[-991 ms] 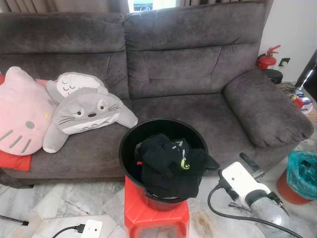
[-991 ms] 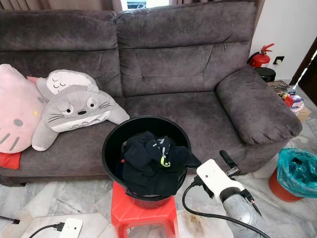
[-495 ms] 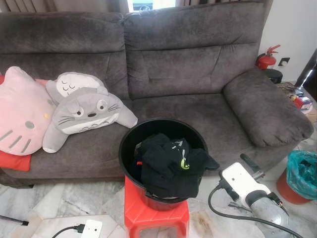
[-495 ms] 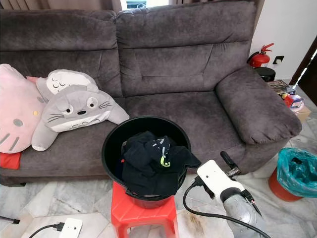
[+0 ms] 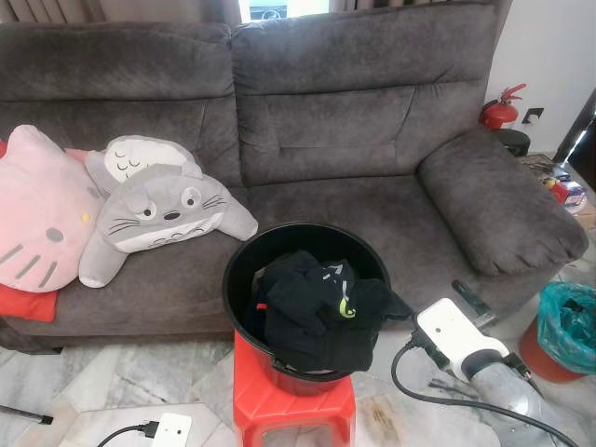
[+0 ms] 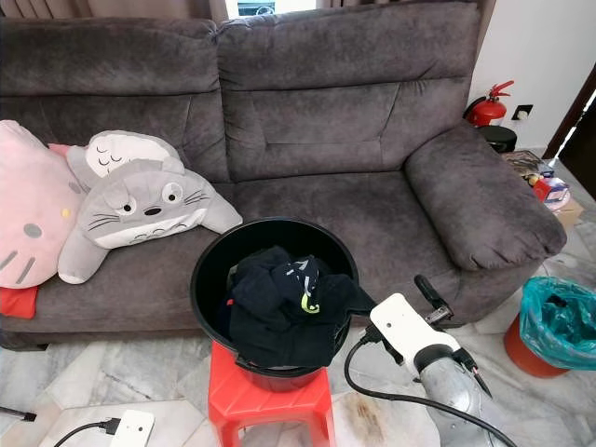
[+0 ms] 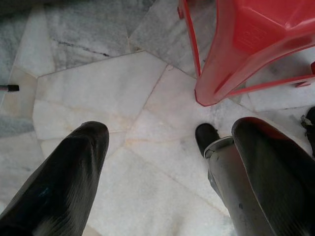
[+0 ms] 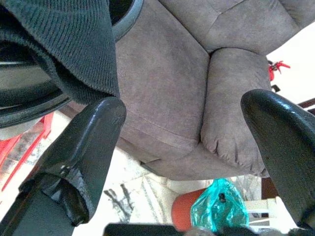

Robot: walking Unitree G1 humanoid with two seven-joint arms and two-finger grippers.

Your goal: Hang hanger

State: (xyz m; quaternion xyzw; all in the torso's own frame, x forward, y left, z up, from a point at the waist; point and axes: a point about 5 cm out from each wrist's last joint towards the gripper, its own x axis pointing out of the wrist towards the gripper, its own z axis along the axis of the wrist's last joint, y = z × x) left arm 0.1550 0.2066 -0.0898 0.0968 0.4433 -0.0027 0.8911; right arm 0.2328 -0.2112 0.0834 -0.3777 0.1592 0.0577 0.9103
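Step in hand, as you'd judge it: approach, nothing grasped yet. Right claw (image 8: 182, 147) spread wide, empty, just beside black bucket (image 5: 244, 270) on red stool (image 5: 279, 405), in front of grey sofa (image 5: 354, 121). Left claw (image 7: 162, 162) parted, empty, aimed at marble floor (image 7: 113, 93). Hanger itself: you can't make one out; possibly buried under dark clothes (image 5: 321, 307) in bucket. Next: reach right claw into bucket, find hanger.

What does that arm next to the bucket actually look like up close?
The right arm is a silver metal tube ending in a white boxy wrist block, with a black cable looping from it. Its end effector has two long, rounded black fingers. The left end effector has the same black fingers.
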